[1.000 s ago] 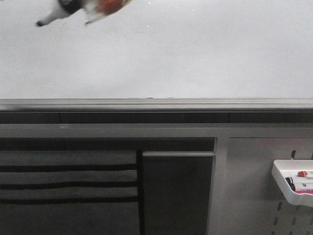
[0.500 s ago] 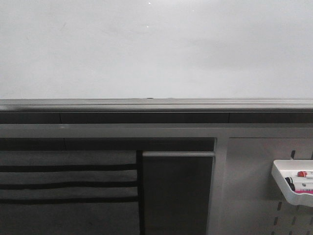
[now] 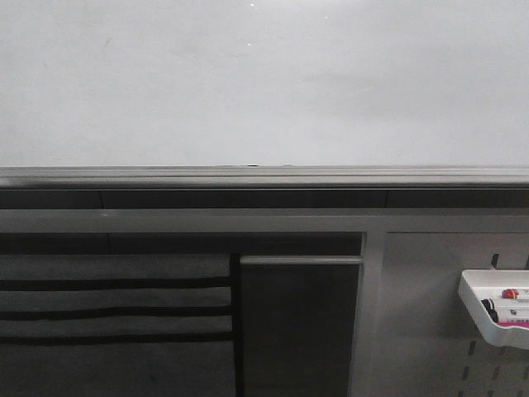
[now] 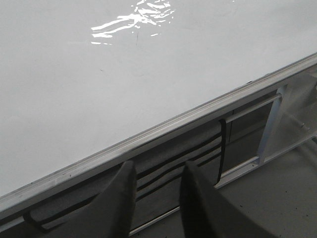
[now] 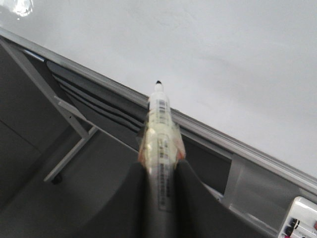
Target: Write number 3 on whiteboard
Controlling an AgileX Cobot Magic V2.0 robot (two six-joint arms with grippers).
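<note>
The whiteboard (image 3: pixel 264 83) fills the upper half of the front view, glossy white with faint smudges, and it bears no digit 3 in any view. Its dark grey edge rail (image 3: pixel 264 176) runs along its lower edge. It also shows in the left wrist view (image 4: pixel 99 74) and the right wrist view (image 5: pixel 223 59). My right gripper (image 5: pixel 161 166) is shut on a marker (image 5: pixel 159 129) whose black tip points at the board, off the surface. My left gripper (image 4: pixel 157 171) is open and empty, below the rail. Neither gripper shows in the front view.
Below the rail is a grey frame with dark slotted fabric pockets (image 3: pixel 116 310) and a dark panel (image 3: pixel 299 327). A grey pegboard (image 3: pixel 438 331) at the right carries a white tray (image 3: pixel 496 310) with markers, also in the right wrist view (image 5: pixel 301 220).
Earlier the marker and gripper were at the board's upper left in the front view. They have since left that view. The board is unchanged.
</note>
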